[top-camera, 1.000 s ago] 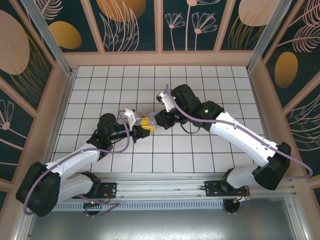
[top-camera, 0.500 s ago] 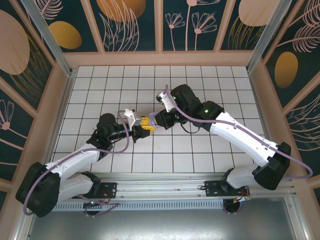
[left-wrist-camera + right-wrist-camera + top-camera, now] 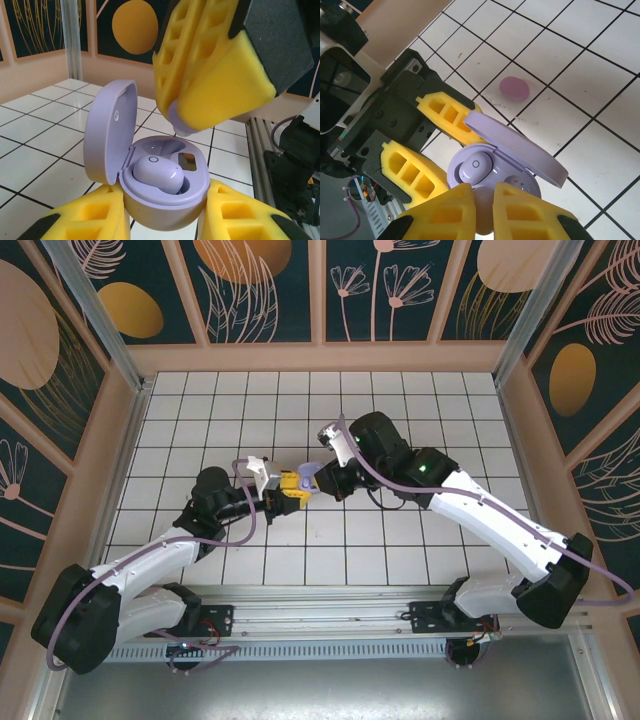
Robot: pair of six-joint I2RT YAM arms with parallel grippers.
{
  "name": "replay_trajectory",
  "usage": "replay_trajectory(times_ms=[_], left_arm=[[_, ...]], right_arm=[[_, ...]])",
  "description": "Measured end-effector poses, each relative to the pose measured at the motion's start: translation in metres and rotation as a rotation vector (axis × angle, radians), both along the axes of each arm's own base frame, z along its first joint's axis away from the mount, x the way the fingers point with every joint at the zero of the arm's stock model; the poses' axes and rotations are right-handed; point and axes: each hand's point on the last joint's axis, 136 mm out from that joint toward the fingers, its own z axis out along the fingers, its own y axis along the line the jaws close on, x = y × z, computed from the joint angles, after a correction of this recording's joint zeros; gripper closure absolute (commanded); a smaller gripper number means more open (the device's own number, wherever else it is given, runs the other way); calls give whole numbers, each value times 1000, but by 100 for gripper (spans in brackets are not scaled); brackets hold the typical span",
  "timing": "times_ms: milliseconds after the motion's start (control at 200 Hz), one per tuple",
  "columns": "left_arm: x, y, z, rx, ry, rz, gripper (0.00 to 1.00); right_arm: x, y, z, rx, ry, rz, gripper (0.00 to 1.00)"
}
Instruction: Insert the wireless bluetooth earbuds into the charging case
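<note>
While the left pincer (image 3: 291, 489) is clamped round the open charging case (image 3: 165, 197), lid (image 3: 107, 130) tipped back, one earbud (image 3: 155, 172) already seated, the empty well (image 3: 189, 161) sits almost straight beneath the second earbud (image 3: 181, 122) pinched in the right pincer (image 3: 482, 196), just above, not touching.

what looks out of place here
A pink oval spot lies alone on a tile beyond the open charging case, not touching it. Nothing else stands out: the left gripper holds the case, a seated earbud rests inside, and the right gripper pinches a second earbud above it.
</note>
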Motion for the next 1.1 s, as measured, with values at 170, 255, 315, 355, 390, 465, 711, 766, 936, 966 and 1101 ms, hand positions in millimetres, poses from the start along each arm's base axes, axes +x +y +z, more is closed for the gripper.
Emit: replay_trajectory(times_ms=[170, 255, 315, 355, 390, 465, 711, 766, 936, 966, 1101], left_arm=[[0, 0, 3, -15, 8, -1, 89], [0, 0, 3, -17, 16, -2, 89], [0, -1, 3, -16, 21, -3, 89], [0, -1, 2, -16, 24, -2, 89], [0, -1, 2, -16, 26, -3, 89], [0, -1, 2, -17, 30, -3, 89], [-1, -2, 3, -19, 28, -6, 88], [0, -2, 4, -21, 24, -6, 88], [0, -2, 4, -24, 19, -7, 88], [0, -2, 4, -23, 21, -7, 88], [0, -2, 4, -23, 20, -7, 88]], right_arm=[[1, 0, -5, -6, -4, 5, 89], [1, -1, -7, -11, -9, 8, 88], [2, -2, -8, -12, -9, 8, 88], [3, -2, -9, -12, -7, 5, 86], [3, -3, -9, -11, -6, 5, 84], [4, -3, -9, -9, -2, 7, 80], [5, -4, -10, -7, 4, 6, 72], [5, -4, -10, -8, 4, 3, 70], [6, -5, -10, -8, 3, 0, 68], [6, -5, -10, -10, 2, -2, 68], [8, -7, -10, -13, 1, -10, 67]])
